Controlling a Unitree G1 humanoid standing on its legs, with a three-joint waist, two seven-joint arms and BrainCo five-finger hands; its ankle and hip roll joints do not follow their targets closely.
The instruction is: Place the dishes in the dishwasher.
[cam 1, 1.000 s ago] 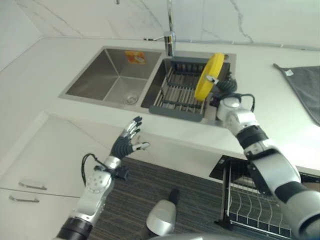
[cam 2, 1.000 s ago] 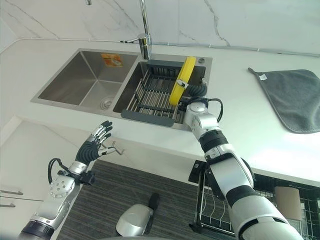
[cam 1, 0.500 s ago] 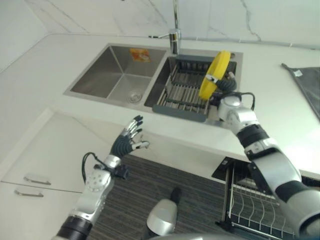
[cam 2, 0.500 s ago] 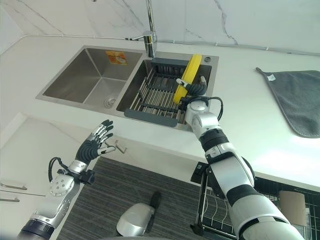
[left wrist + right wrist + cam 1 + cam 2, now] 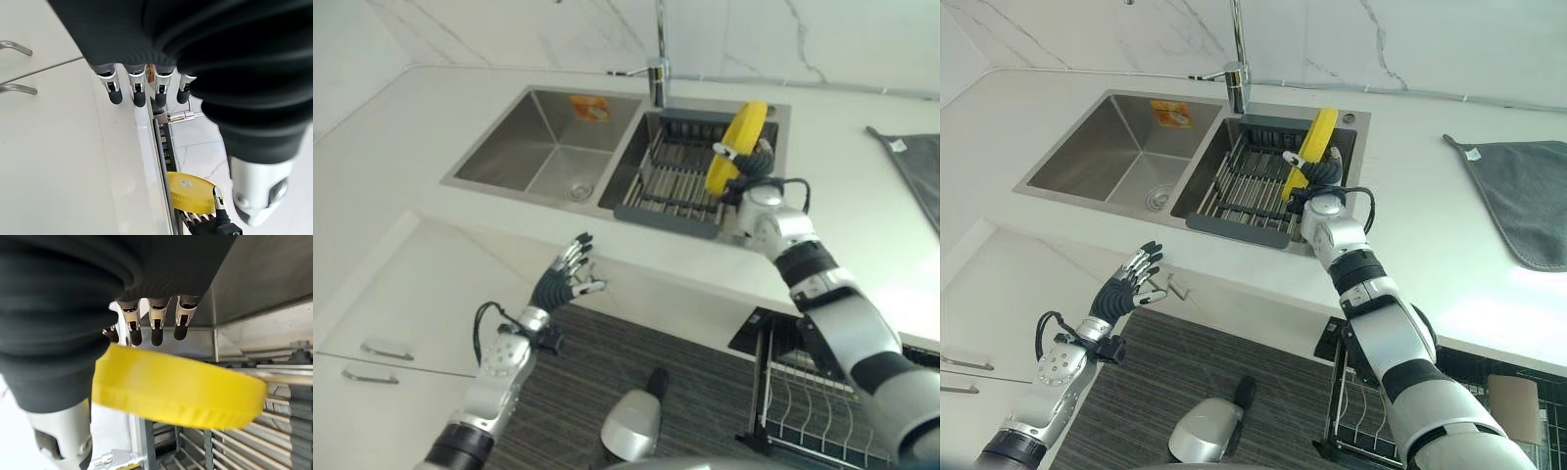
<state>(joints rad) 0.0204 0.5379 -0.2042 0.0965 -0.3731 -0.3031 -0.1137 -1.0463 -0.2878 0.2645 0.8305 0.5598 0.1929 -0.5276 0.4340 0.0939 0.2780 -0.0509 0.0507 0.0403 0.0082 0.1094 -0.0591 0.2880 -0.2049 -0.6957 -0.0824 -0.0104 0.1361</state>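
Right hand reached around yellow plate in sink rack — camera shifted

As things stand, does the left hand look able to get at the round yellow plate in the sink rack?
Probably not. The left hand hangs open below the white counter edge, while the round yellow plate stands beyond it in the sink rack.

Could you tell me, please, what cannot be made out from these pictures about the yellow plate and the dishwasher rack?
- The yellow plate: its lower edge is hidden behind the right robot hand in the eye views, so where it touches the drying rack is unclear.
- The dishwasher rack: cut off by the frame's bottom edge and the right arm; its contents are unclear.
- The sticker in the sink: too small to read.
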